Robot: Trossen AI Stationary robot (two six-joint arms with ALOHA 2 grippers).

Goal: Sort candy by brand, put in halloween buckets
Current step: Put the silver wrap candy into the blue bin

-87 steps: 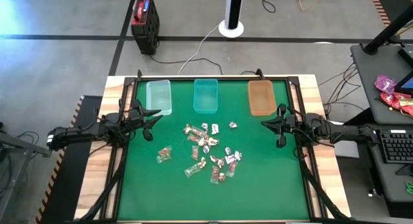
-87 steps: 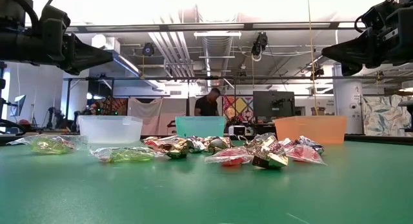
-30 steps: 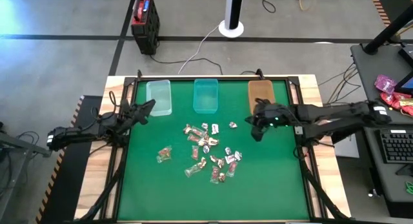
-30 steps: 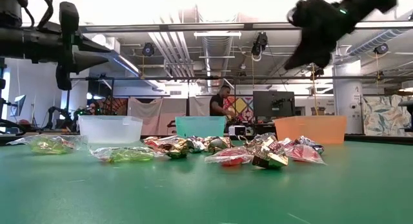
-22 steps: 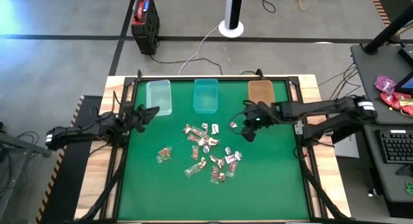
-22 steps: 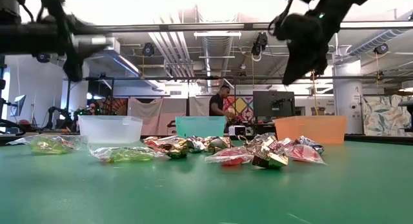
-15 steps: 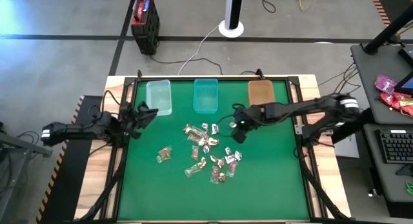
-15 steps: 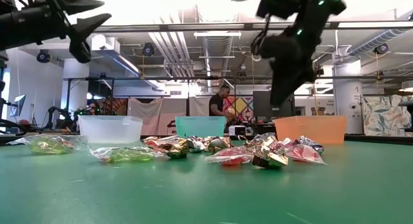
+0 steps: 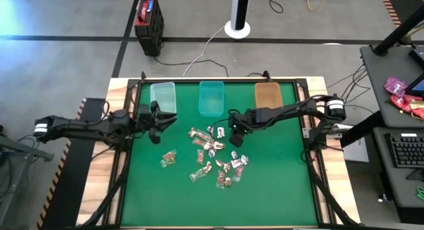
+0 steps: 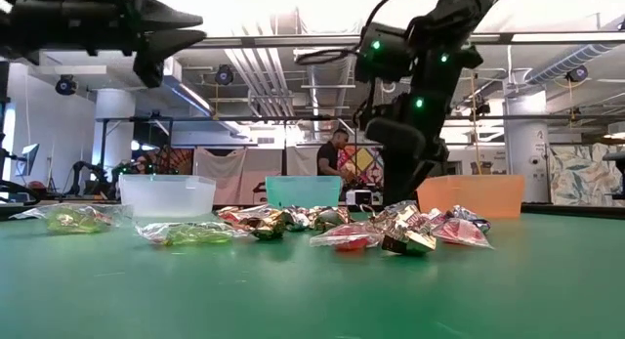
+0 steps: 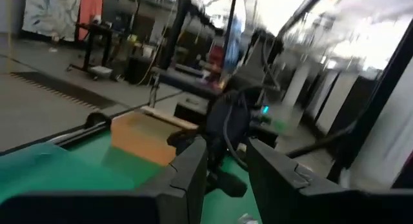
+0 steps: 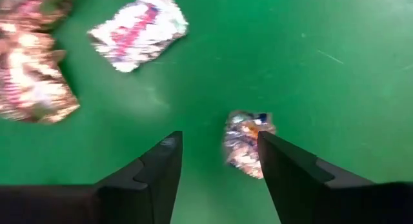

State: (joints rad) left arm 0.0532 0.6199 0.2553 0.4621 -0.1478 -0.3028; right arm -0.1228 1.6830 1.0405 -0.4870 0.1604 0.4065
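Your left gripper [image 9: 161, 122] hangs above the green mat near the left edge, just in front of the pale clear-green bin [image 9: 163, 99], fingers parted with nothing between them; its own camera looks across the table at the other arm and the orange bin [image 11: 145, 137]. Your right gripper [image 9: 236, 138] is down low over the middle of the mat, reached in from the right edge, fingers spread apart and empty, straddling a single silvery sweet [image 12: 245, 142] on the green. In that wrist view you've got three sweets showing: that one between the fingers, a white-and-red wrapper [image 12: 139, 30] further off, and a gold-brown one [image 12: 33, 74] beside it.

Count the bins along the back edge, left to right: three, the pale clear-green one, the teal bin [image 9: 211, 98] and the orange bin [image 9: 268, 99], all well apart from one another.

The candy [image 9: 213, 156] lies in a loose scatter at the centre of the mat, roughly twenty pieces; the exact count is hard to make out from above. One green-tinted piece [image 9: 169, 158] sits off toward the left of the pile. From table height, clear, red and gold-brown wrappers [image 10: 402, 233] bunch in front of the bins.

The counter [image 9: 278, 183] is a green mat in a black frame with pale wood borders. Behind it, a grey floor, a red-and-black box [image 9: 149, 24] and a white post base [image 9: 238, 26]. To the right, a dark desk with a keyboard [image 9: 405, 150] and pink and yellow packets [image 9: 403, 96]. A person [image 10: 335, 155] stands far back in the workshop.
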